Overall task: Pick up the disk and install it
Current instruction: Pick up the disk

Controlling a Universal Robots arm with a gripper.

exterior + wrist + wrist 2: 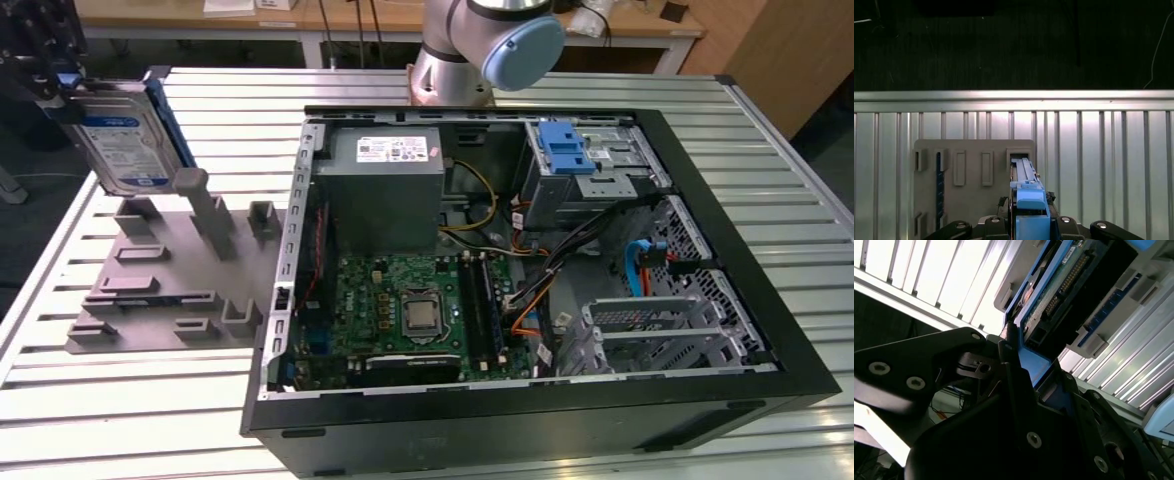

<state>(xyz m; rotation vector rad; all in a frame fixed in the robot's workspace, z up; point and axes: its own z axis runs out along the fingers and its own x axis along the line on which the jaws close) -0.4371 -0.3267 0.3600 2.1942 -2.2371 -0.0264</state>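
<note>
The jaws are gripping the disk [127,145], holding it on edge over the grey holder [160,290] on the counter [134,400].

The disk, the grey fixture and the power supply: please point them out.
disk [123,148]: exterior view, its label.
grey fixture [187,278]: exterior view, flat base.
power supply [380,205]: exterior view, bare grey face.

wooden desk [147,18] behind slatted metal table [120,410]
</note>
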